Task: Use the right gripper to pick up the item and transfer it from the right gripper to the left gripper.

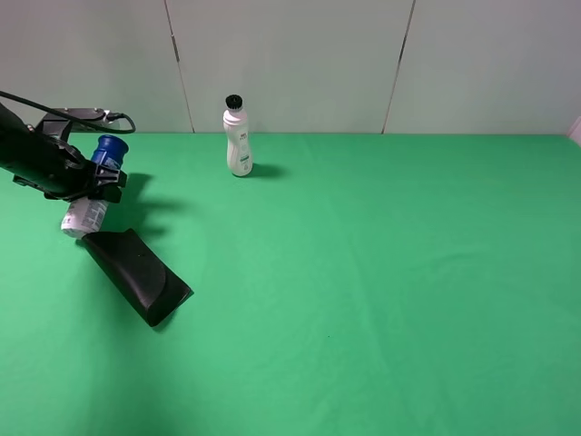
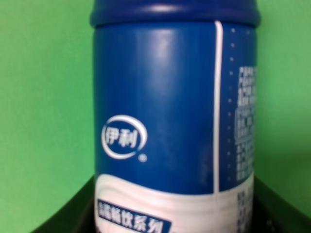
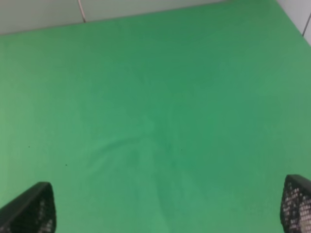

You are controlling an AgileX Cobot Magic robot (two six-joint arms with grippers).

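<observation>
Handover judged complete: left gripper [image 1: 98, 182] fingers clamped on the can [image 1: 94, 186], right gripper [image 3: 165, 213] fingers wide apart over bare worktop [image 3: 160, 97], nothing further required

Blue-capped blue-and-white can [image 1: 98, 177] – white bottle [image 1: 238, 138], black pouch [image 1: 138, 274], green cloth [image 1: 381, 272]

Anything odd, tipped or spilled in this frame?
Nothing spilled or damaged. The left pincer holds the blue-capped can tilted above the black pouch; the white bottle stands upright by the back wall. The right pincer is open over bare cloth.
</observation>
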